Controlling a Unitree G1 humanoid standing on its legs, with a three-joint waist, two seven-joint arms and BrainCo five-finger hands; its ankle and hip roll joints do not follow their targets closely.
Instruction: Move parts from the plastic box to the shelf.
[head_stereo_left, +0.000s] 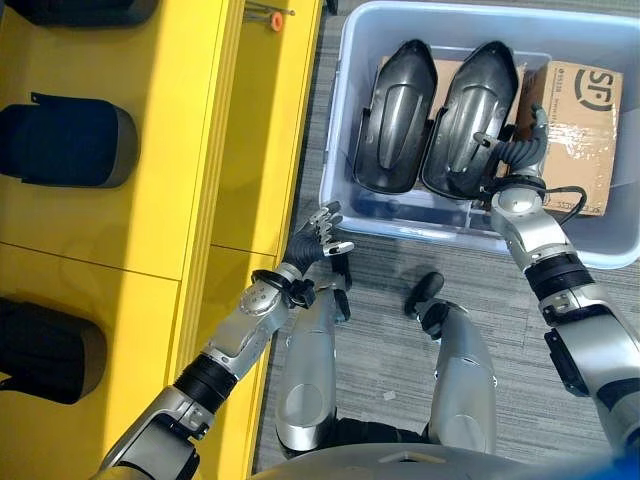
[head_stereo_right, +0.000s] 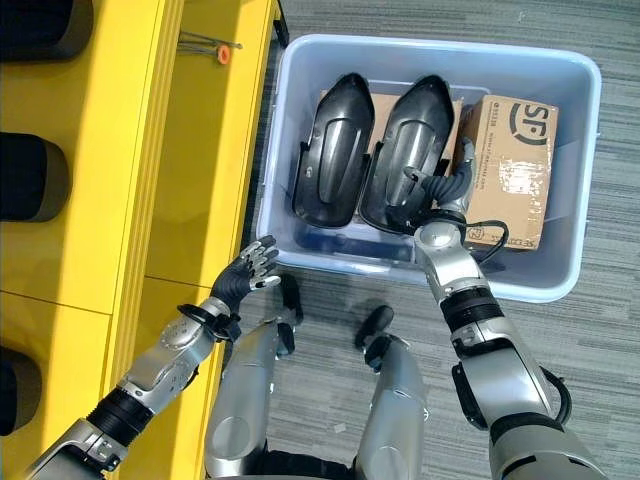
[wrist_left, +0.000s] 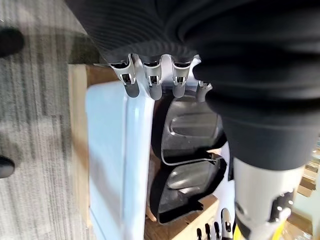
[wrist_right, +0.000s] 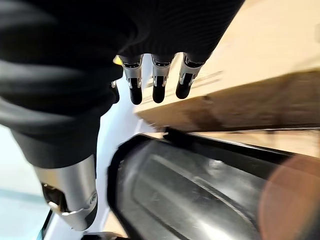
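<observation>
A pale blue plastic box (head_stereo_left: 600, 245) stands on the carpet and holds two black moulded parts side by side, the left part (head_stereo_left: 395, 115) and the right part (head_stereo_left: 470, 105). A cardboard carton (head_stereo_left: 580, 120) lies beside them. My right hand (head_stereo_left: 520, 150) is inside the box, over the right part's (wrist_right: 190, 195) near end and next to the carton (wrist_right: 260, 75). Its fingers (wrist_right: 157, 82) are straight and hold nothing. My left hand (head_stereo_left: 318, 235) hovers open just outside the box's near left corner, between the box and the yellow shelf (head_stereo_left: 180, 150).
Similar dark parts (head_stereo_left: 70, 145) (head_stereo_left: 45, 350) lie on the yellow shelf's levels at the left. A small orange-tipped item (head_stereo_left: 275, 18) rests on the shelf's far edge. Grey carpet runs between shelf and box.
</observation>
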